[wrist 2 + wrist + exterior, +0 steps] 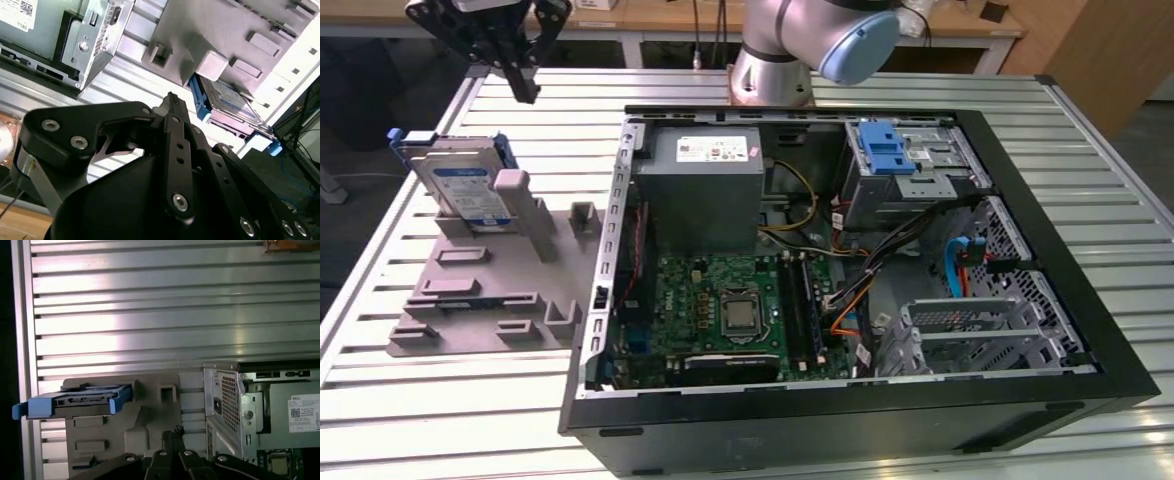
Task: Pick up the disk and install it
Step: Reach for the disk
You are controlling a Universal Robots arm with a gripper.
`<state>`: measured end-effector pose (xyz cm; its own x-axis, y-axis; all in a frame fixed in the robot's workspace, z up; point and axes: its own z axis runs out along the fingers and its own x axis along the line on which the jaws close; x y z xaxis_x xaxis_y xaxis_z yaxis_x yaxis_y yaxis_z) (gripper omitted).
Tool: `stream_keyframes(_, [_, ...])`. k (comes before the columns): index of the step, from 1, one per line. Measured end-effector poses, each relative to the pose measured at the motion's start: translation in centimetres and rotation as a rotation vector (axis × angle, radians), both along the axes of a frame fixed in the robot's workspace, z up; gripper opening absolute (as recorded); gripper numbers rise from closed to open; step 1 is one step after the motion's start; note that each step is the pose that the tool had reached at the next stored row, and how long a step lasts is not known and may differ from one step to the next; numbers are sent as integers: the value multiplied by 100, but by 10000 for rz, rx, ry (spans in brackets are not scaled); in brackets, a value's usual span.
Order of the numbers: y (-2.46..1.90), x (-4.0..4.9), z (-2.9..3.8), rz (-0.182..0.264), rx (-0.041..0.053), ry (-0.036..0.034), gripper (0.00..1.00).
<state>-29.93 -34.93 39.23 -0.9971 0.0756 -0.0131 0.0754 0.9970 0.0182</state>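
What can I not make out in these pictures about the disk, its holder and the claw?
1. Exterior view: the lower part of the disk stands inside the grey holder, partly behind its post.
2. Exterior view: the picture's top edge cuts off the upper body of the claw.
3. First wrist view: the disk shows edge-on, so its label face is hidden.
4. Second wrist view: the post covers one end of the disk.
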Motion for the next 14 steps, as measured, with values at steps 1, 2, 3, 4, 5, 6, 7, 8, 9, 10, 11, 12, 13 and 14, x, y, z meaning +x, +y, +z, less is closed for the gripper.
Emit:
stream_keyframes(1, [8, -19, 0, 0, -1, 29, 11])
stream_keyframes(2, [12, -42, -1, 0, 0, 55, 11])
stream_keyframes(3, [13, -63, -1, -1, 6, 64, 11])
stream_keyframes(4, [13, -83, -1, -2, 19, 65, 11])
stream_keyframes(5, [12, -102, -1, -1, 28, 65, 11])
stream_keyframes(6, [13, -123, -1, -3, 29, 65, 11])
stream_keyframes(7, [14, -148, -2, -5, 30, 64, 11])
stream_keyframes(8, [14, -173, -2, -5, 30, 64, 11])
stream_keyframes(9, [14, -196, -3, -4, 30, 63, 11])
stream_keyframes(10, [14, -216, -2, -5, 30, 64, 11])
stream_keyframes(11, [14, -233, -3, -5, 30, 63, 11])
stream_keyframes(12, [14, -247, -2, -4, 30, 65, 11])
stream_keyframes(13, [14, -259, -2, -3, 30, 64, 11])
stream_keyframes(14, [14, -264, -3, 4, 30, 65, 11])
